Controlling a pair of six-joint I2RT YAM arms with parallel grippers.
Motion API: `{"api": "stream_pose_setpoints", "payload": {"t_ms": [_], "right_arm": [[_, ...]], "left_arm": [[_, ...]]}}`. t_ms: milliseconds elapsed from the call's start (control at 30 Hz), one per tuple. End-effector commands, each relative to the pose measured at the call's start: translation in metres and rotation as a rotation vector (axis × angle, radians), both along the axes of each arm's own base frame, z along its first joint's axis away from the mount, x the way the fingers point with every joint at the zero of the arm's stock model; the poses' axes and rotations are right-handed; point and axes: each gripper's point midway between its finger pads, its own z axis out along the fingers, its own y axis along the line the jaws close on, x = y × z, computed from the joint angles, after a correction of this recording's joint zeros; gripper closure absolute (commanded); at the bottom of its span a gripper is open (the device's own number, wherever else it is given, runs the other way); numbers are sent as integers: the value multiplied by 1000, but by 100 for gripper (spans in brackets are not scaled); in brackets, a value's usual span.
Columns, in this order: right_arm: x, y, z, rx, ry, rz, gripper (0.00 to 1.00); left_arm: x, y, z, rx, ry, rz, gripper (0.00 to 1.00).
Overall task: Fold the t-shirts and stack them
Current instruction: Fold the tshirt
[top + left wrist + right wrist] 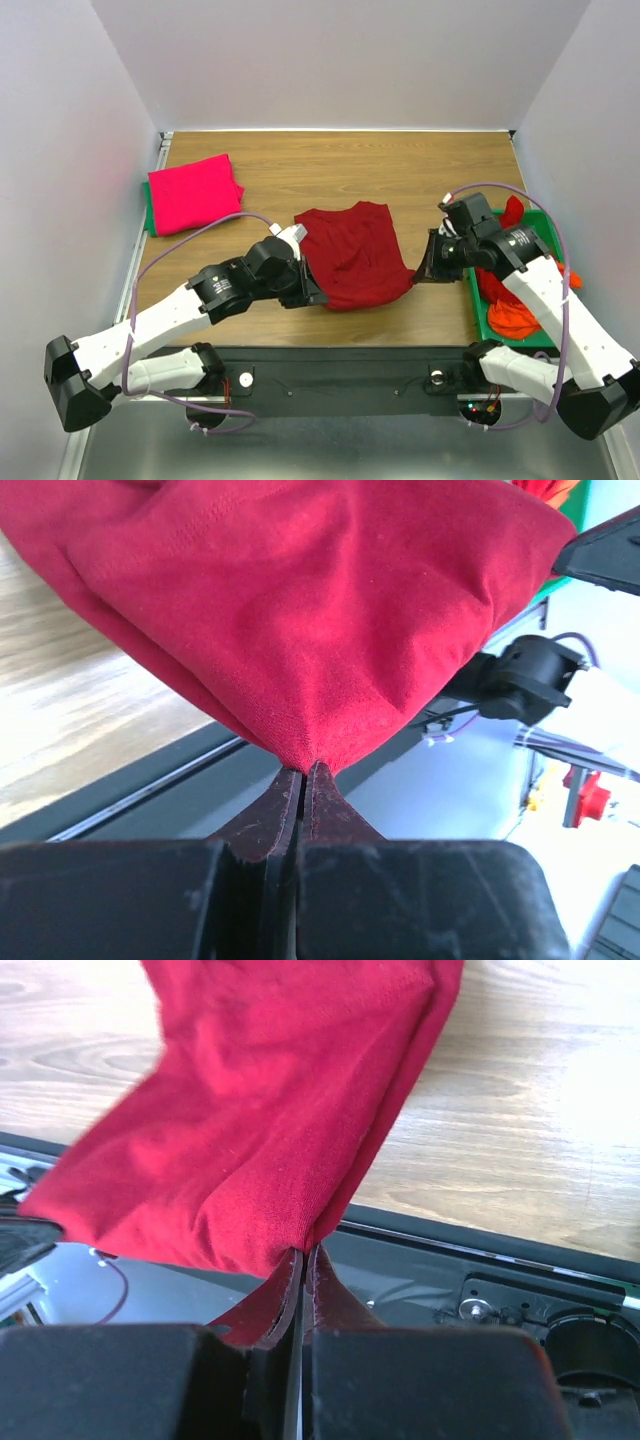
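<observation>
A dark red t-shirt (352, 252) is stretched over the middle of the wooden table (330, 165). My left gripper (312, 294) is shut on its near left corner; the cloth (300, 610) fans out from my closed jaws. My right gripper (424, 272) is shut on its near right corner, with the cloth (260, 1140) lifted above the table's near edge. A folded bright pink-magenta t-shirt (193, 192) lies at the far left. More red and orange shirts (510, 300) lie crumpled in the green tray (478, 305) on the right.
The pink shirt rests on a folded green t-shirt at the left edge. A black rail (340, 365) runs along the table's near edge. Grey walls close in the table on three sides.
</observation>
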Motion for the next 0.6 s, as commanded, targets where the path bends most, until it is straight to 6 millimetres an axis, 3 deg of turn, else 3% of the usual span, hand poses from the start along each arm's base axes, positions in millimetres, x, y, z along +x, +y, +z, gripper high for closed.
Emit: {"api": "stream_pose_setpoints", "payload": {"t_ms": [0, 200, 567], "right_arm": [[7, 0, 23, -3, -44, -15, 100], [46, 1, 40, -47, -150, -65, 100], [119, 6, 32, -172, -243, -108, 99]], "left_arm": [[5, 0, 24, -37, -14, 57, 100], [22, 7, 34, -14, -55, 137, 100], [66, 15, 28, -13, -84, 224, 100]]}}
